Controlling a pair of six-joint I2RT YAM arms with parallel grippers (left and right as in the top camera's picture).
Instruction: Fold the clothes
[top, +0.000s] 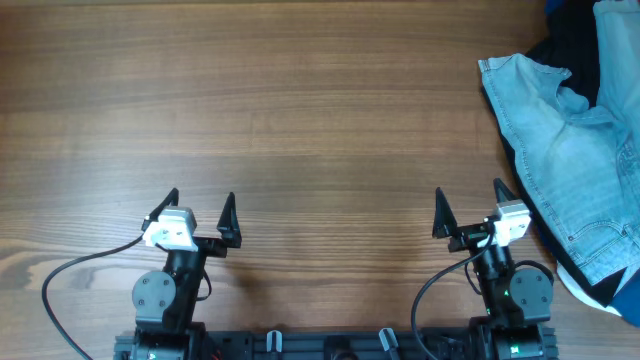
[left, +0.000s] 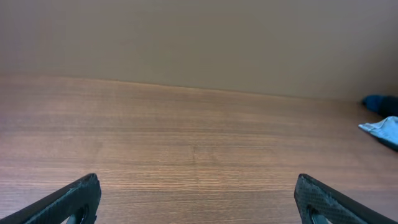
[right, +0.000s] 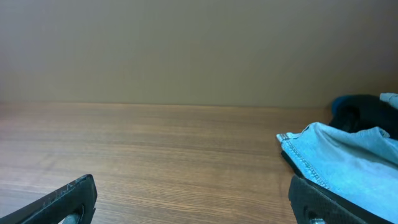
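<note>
My left gripper (top: 200, 208) and right gripper (top: 468, 205) hang wide and empty near my base. Folding has not begun. Beyond my right arm, the light-blue denim trousers (top: 570, 165) lie crumpled at the table's (top: 300, 100) right edge. I judge the next move is to reach for them and drag them to the centre.

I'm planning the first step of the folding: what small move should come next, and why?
Probably reach the right claw toward the denim. It lies crumpled at the right side of the table, partly over a black garment; the right claw is open, empty and much nearer than the left claw.
</note>
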